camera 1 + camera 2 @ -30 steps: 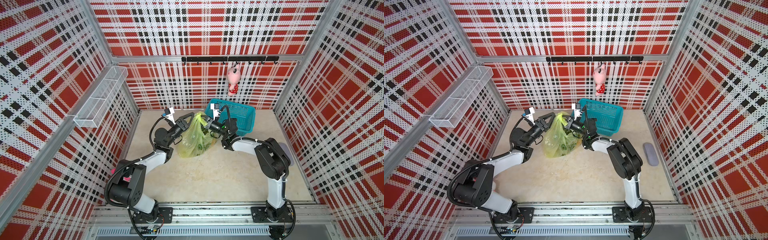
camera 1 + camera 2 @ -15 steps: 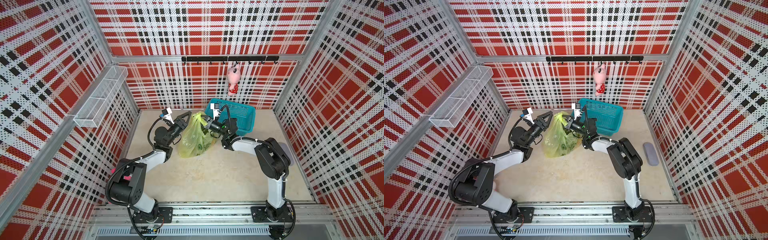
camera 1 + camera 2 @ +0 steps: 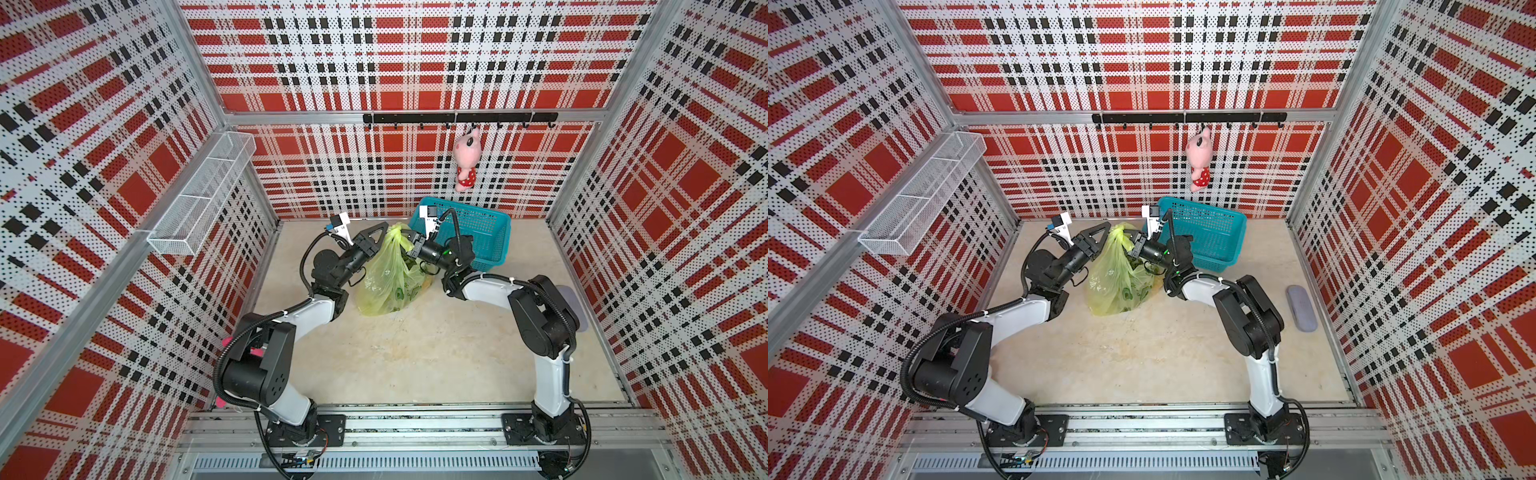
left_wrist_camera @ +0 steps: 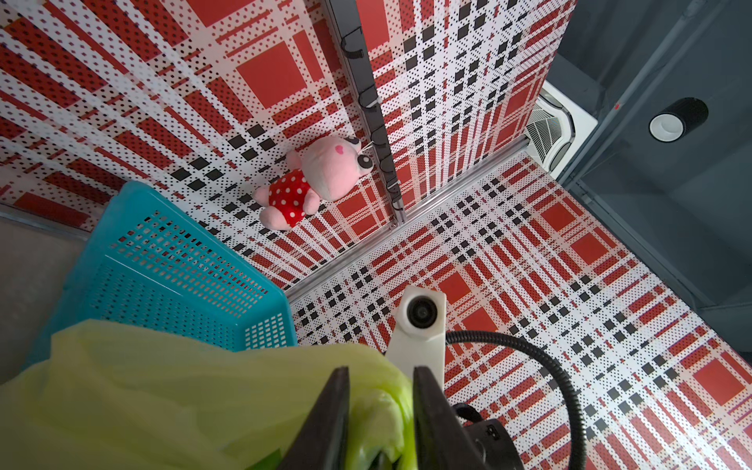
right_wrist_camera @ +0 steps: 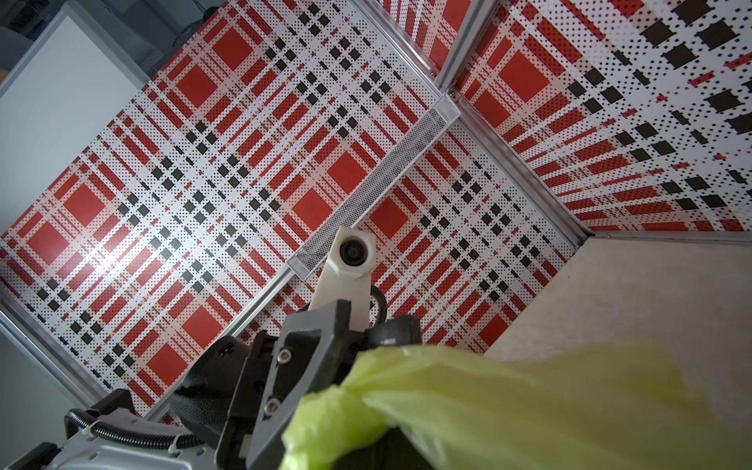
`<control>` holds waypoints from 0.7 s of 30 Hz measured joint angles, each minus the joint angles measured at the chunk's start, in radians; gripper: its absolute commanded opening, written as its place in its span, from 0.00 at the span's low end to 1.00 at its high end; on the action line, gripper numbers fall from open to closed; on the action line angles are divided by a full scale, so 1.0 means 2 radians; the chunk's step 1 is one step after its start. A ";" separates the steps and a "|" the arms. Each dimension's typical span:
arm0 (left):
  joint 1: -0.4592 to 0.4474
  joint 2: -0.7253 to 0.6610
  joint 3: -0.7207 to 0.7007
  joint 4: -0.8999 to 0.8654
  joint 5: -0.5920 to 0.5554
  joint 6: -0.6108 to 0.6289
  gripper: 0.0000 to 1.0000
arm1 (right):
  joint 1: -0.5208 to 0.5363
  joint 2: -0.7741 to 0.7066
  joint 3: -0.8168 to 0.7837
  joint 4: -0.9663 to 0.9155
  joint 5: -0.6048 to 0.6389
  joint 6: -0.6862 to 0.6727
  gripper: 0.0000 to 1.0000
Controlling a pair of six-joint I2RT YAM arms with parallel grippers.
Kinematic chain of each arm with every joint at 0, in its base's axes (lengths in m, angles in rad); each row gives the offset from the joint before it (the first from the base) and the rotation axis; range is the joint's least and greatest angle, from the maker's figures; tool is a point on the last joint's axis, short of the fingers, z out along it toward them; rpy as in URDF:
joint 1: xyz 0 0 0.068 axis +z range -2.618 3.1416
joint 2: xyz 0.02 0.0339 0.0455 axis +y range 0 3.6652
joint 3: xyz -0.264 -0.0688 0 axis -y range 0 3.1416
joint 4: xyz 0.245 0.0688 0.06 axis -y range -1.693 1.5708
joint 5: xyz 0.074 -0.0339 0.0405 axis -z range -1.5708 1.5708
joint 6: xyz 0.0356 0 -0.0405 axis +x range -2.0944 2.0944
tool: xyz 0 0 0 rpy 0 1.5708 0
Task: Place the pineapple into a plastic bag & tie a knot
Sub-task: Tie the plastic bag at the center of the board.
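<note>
Where the beige table (image 3: 415, 353) meets the back wall: teal basket (image 3: 486, 245), open mesh, standing just behind the right arm's wrist.
Wire shelf (image 3: 199, 195): white mesh, long, mounted high at the robot's left.
Plastic bag (image 3: 386, 274): yellow-green, translucent, on the table between both grippers and just in front of the basket. Body slumped wide, neck drawn up to a peak. Dark green shapes show through; contents not identifiable.
Left gripper (image 4: 381, 372): at the bag's neck, fingers (image 4: 333, 407) part-way apart with bunched plastic between them; whether they pinch it cannot be told.
Right gripper (image 3: 409, 246): clenched on the neck's opposite side, grasping plastic.
Plush toy (image 3: 466, 160): pink, red spotted dress, hanging from the black hook rail (image 3: 457, 118).
Grey case (image 3: 1301, 308): flat on the table's right edge.
Bunch (image 3: 397, 228): small, at the bag's tip; tied or not, unclear.
</note>
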 measured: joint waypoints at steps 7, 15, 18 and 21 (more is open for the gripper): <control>0.001 0.001 0.001 -0.004 -0.002 0.003 0.15 | -0.001 0.003 0.004 0.002 -0.004 0.002 0.00; 0.003 0.001 0.002 -0.006 -0.003 0.008 0.00 | -0.001 0.003 0.004 0.002 -0.004 0.001 0.00; 0.003 0.001 0.002 -0.006 -0.003 0.009 0.00 | -0.001 0.003 0.004 0.002 -0.004 0.000 0.02; 0.004 0.000 0.002 -0.006 -0.001 0.011 0.00 | -0.002 0.003 0.002 0.003 -0.003 0.000 0.05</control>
